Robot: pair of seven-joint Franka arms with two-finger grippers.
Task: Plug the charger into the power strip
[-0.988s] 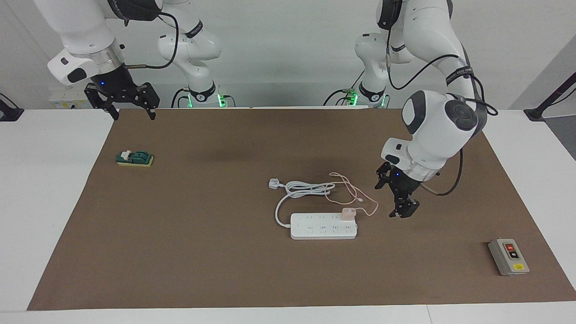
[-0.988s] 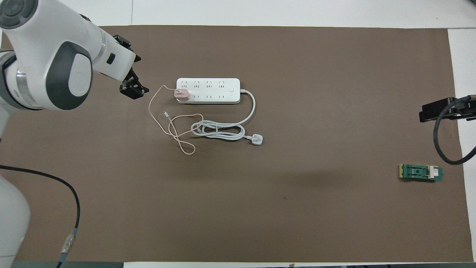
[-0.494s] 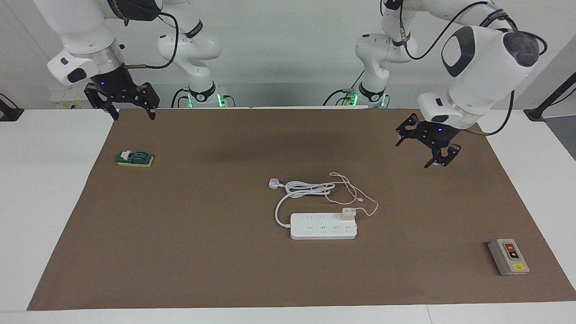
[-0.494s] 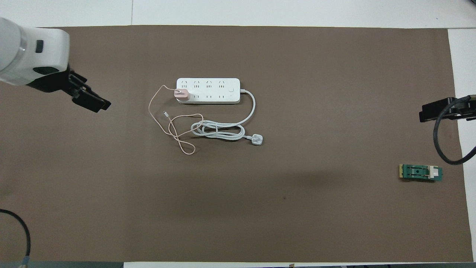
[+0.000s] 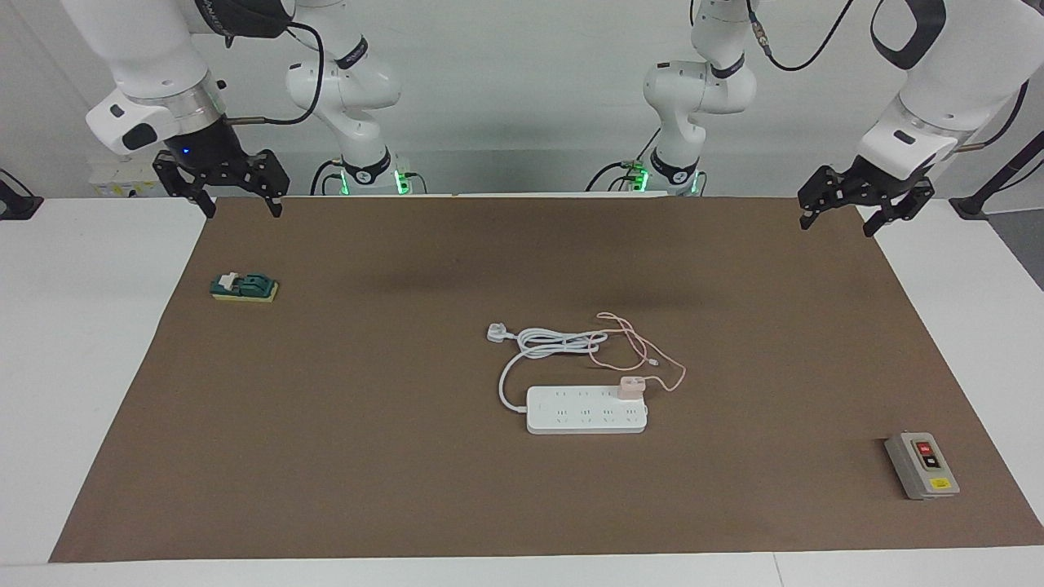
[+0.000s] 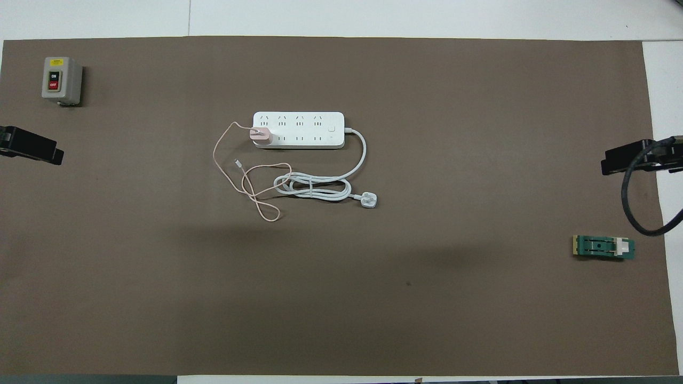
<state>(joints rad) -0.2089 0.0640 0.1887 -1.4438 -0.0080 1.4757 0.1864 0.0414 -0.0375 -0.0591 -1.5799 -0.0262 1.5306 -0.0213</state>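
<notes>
The left gripper (image 5: 844, 214), spread and empty, has pulled back from the charger (image 5: 631, 387), which sits in the power strip (image 5: 587, 409), so plugging looks done.

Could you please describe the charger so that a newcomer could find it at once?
Find the white power strip mid-mat. At its end toward the left arm sits the charger, a small pink cube trailing a thin pink cable, unlike the strip's thick white cord.

facing: high, toward robots | overhead: steeply down | shared: brown mat (image 5: 326, 456)
</notes>
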